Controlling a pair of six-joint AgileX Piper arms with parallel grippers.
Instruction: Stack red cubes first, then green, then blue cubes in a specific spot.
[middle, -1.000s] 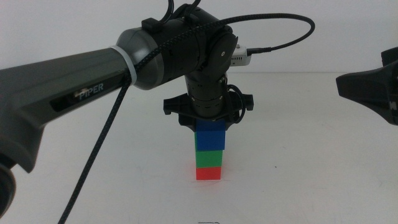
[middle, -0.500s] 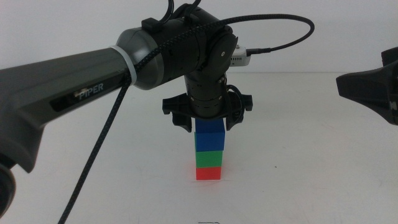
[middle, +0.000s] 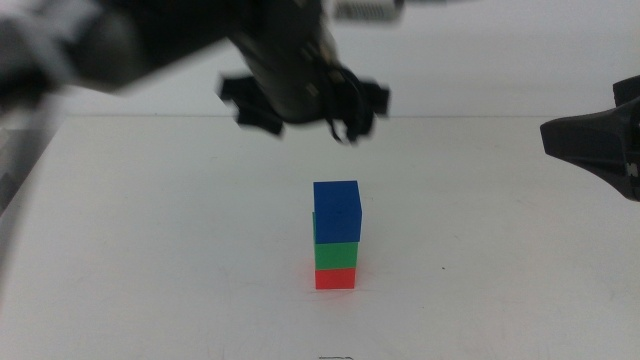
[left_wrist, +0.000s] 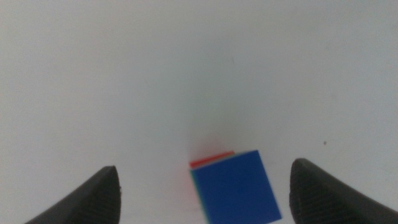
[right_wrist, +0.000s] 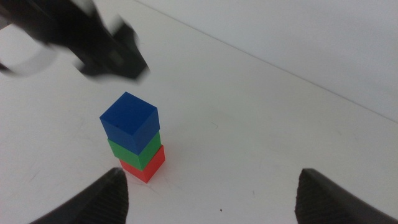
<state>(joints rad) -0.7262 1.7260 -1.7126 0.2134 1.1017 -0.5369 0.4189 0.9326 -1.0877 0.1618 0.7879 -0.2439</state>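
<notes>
White table (middle: 150, 250), left gripper (middle: 305, 112) jaws wide, empty

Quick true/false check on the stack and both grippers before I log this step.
1. The blue cube sits on top of the stack. True.
2. The green cube lies directly on the table. False: it rests on the red cube.
3. The left gripper is clamped on the blue cube. False: it is open, above the stack, touching nothing.
4. The right gripper is open and holds nothing. True.
5. The blue cube sits perfectly square on the green one. False: it is slightly twisted and offset.
</notes>
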